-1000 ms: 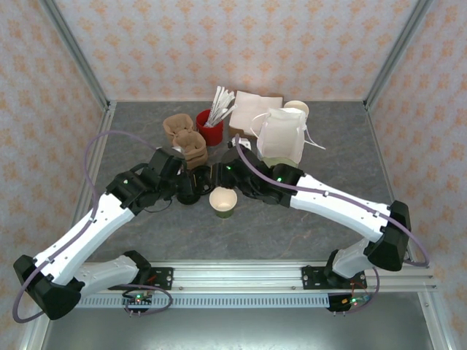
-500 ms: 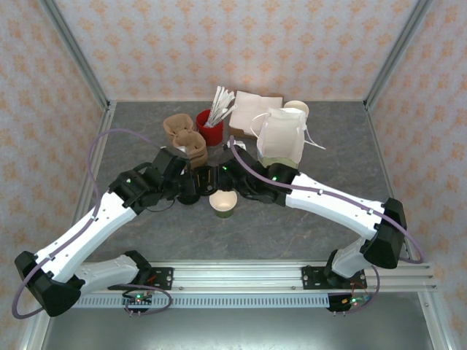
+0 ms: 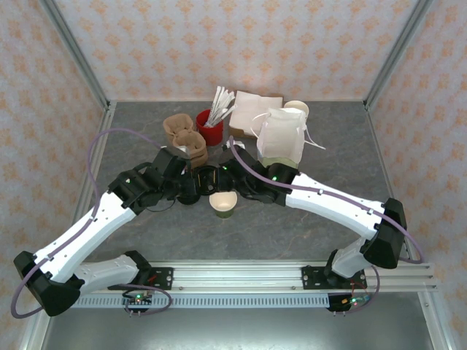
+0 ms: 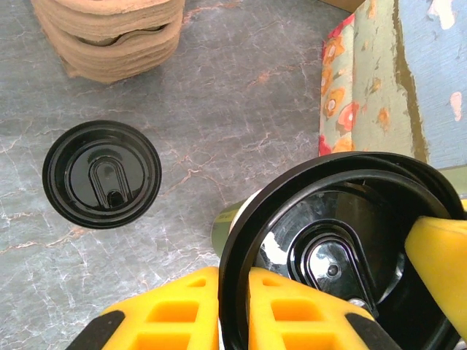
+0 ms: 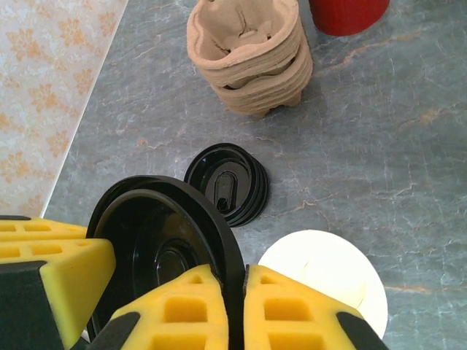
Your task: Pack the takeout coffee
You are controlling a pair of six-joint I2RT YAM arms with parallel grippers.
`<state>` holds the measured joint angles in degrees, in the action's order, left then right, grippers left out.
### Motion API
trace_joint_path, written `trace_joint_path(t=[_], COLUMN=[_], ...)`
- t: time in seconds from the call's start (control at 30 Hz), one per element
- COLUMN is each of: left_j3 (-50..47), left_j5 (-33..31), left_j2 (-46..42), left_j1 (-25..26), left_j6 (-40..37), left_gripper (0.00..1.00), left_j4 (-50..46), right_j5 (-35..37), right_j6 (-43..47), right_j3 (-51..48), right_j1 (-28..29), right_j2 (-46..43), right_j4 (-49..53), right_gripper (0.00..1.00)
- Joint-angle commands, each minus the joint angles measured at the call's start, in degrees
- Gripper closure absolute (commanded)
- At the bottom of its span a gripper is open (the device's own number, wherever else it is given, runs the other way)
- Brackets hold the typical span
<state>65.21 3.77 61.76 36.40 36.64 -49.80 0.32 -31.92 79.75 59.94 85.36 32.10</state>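
Left end effector (image 4: pixel 233 310) is closed tight on the rim of a black lid (image 4: pixel 292 219). Right end effector (image 5: pixel 233 310) is clamped just as tight on the same lid from the opposite side. In the right wrist view the cup (image 5: pixel 321 270) stands lidless on the surface (image 5: pixel 379 146), at 4 o'clock of the held lid. A lid stack (image 5: pixel 228 182) lies at 1 o'clock, with trays (image 5: pixel 248 51) beyond it at 12.

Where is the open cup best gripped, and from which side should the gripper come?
Likely the cup by its wall just under the rim, coming level from the near side: it stands upright and round, mouth open upward, and that side looks free.
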Motion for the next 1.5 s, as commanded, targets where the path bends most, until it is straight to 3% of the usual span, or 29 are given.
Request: trace_joint_path(t=[0.0, 0.23, 0.5, 0.73, 1.07, 1.2, 1.33, 1.47], left_j3=[2.12, 2.40, 4.08, 6.25, 2.47, 2.79, 1.37, 2.97], left_j5=[-0.73, -0.43, -1.14, -3.27, -0.72, 4.16, 12.97, 19.64], left_j2=[-0.21, -0.37, -3.13, -6.39, -11.97, -12.18, -12.61, -11.09], left_j1=[0.87, 0.95, 0.95, 0.95, 0.95, 0.95, 0.95, 0.95], left_j6=[0.80, 0.60, -2.32, -7.07, -31.54, -39.41, -51.62, -64.72], left_gripper=[0.85, 0.83, 0.45, 0.37, 0.37, 0.37, 0.38, 0.29], left_j4=[-0.21, 0.27, 1.22, 1.22, 10.34, 12.39, 14.89, 11.64], right_j5=[-0.58, 0.01, 1.96, 2.03, 2.12, 2.23, 0.89, -1.34], right_j6=[0.63, 0.68, 1.53, 1.10, 1.86, 2.00, 2.80, 4.19], right_j3=[1.03, 1.03, 1.04, -0.43, -1.15, -2.22, -1.67, -0.08], right_j1=[-0.10, -0.14, -0.78, -2.70, -4.48, -5.17, -6.01, -7.01], right_j2=[-0.36, -0.85, -2.24, -4.10, -7.20, -8.63, -8.80, -8.48], right_j4=[-0.85, -0.64, 1.62, 3.44, 7.87, 8.24, 10.32, 13.82], right_gripper=[0.94, 1.00, 1.00, 1.00, 1.00, 1.00, 1.00, 1.00])
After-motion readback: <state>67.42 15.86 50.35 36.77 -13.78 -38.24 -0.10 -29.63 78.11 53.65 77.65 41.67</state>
